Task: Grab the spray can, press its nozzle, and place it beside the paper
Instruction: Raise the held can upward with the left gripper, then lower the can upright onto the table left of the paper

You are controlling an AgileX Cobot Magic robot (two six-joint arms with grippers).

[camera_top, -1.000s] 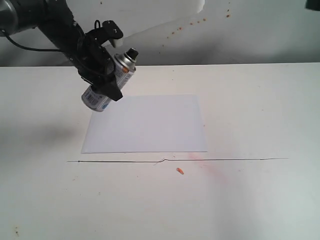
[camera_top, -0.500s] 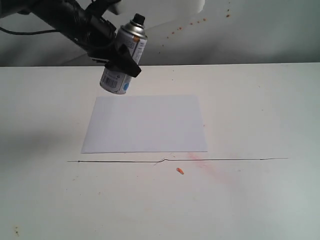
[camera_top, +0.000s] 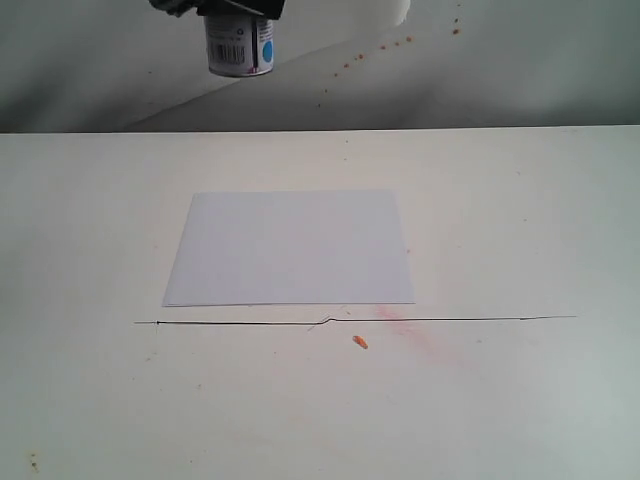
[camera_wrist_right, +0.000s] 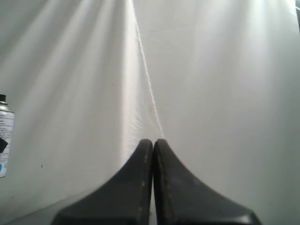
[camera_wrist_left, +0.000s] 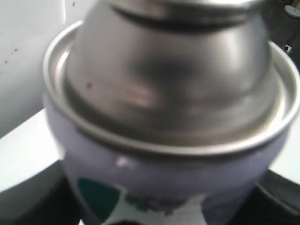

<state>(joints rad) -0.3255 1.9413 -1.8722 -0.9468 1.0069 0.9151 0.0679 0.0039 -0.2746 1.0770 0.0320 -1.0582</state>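
Fingers (camera_wrist_right: 136, 187) of the right gripper (camera_wrist_right: 153, 157) press together on nothing. Those of the left gripper (camera_top: 240, 8) pinch the can (camera_top: 240, 48) by its body, holding it upright in the air, above and behind the far left corner of the paper (camera_top: 290, 250). The nozzle (camera_wrist_right: 2, 98) shows only in the right wrist view. One paper lies flat on the table (camera_top: 520, 220). Along the paper's near edge runs one thin black line (camera_top: 450, 319), with one orange speck (camera_top: 359, 342) and one pink smear (camera_top: 420, 338) just past it. Several brown specks (camera_top: 385, 45) dot the wall behind the paper
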